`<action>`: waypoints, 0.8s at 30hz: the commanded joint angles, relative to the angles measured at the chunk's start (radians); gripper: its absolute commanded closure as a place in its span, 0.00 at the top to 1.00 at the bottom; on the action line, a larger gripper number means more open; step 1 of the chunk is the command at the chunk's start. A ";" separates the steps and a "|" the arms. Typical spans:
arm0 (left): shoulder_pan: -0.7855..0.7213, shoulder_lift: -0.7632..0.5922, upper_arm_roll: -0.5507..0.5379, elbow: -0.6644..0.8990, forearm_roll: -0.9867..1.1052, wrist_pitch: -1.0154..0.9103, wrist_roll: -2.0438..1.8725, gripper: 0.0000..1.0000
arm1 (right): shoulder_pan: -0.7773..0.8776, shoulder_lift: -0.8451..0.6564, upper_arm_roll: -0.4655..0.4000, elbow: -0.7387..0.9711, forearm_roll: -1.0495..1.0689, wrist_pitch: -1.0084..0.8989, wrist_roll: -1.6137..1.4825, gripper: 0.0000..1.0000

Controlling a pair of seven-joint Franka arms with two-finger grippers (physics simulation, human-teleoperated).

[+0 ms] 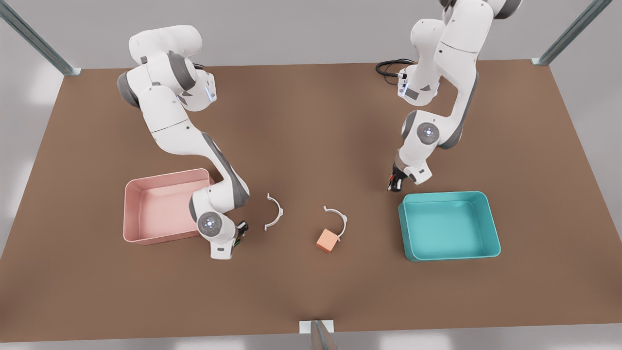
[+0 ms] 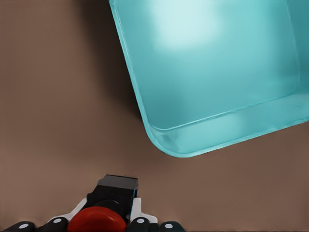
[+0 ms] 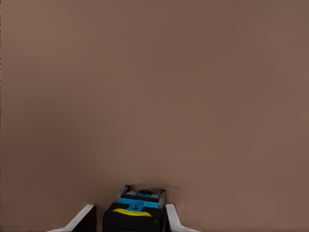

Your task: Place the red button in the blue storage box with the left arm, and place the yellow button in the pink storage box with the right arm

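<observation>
My left gripper (image 1: 393,183) hangs on the front view's right, just off the far-left corner of the blue storage box (image 1: 449,224), and is shut on the red button (image 2: 96,220). Its red cap and black base show between the fingers, with the box's rounded corner (image 2: 169,145) ahead of them. On the front view's left, my right gripper (image 1: 239,233) is low over the table beside the front right corner of the pink storage box (image 1: 160,204). It is shut on the yellow button (image 3: 133,215), a black block with yellow and blue marks between white fingers (image 3: 86,218).
A peach-orange cube (image 1: 326,240) lies on the brown table between the two boxes. Two thin white arc-shaped pieces (image 1: 274,212) (image 1: 337,218) lie near it. A black cable (image 1: 388,68) coils at the back by the base of the arm on the right.
</observation>
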State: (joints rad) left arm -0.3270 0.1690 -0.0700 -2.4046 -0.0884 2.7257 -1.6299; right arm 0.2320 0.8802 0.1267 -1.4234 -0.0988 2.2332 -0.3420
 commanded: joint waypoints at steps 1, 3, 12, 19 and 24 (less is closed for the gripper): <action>0.000 -0.054 0.001 0.013 0.022 -0.156 -0.053 0.45 | 0.003 -0.003 0.001 -0.006 -0.007 0.002 -0.014 0.32; 0.028 -0.083 0.007 0.039 0.056 -0.213 0.021 0.45 | 0.004 -0.026 0.001 -0.005 -0.005 -0.007 0.001 0.27; 0.299 0.079 0.029 0.269 0.076 -0.305 0.530 0.46 | -0.080 -0.332 -0.001 -0.137 0.002 -0.156 0.195 0.25; 0.301 0.215 0.049 0.443 0.076 -0.391 0.562 1.00 | -0.201 -0.498 -0.001 -0.440 0.019 -0.081 0.181 0.27; 0.289 0.095 0.010 0.854 0.114 -1.136 1.361 1.00 | -0.253 -0.593 -0.001 -0.695 0.010 0.081 0.179 0.36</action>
State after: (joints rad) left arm -0.0393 0.2796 -0.0527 -1.6365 0.0128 2.1131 -1.1625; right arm -0.0157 0.3021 0.1256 -2.0786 -0.0703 2.1959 -0.2625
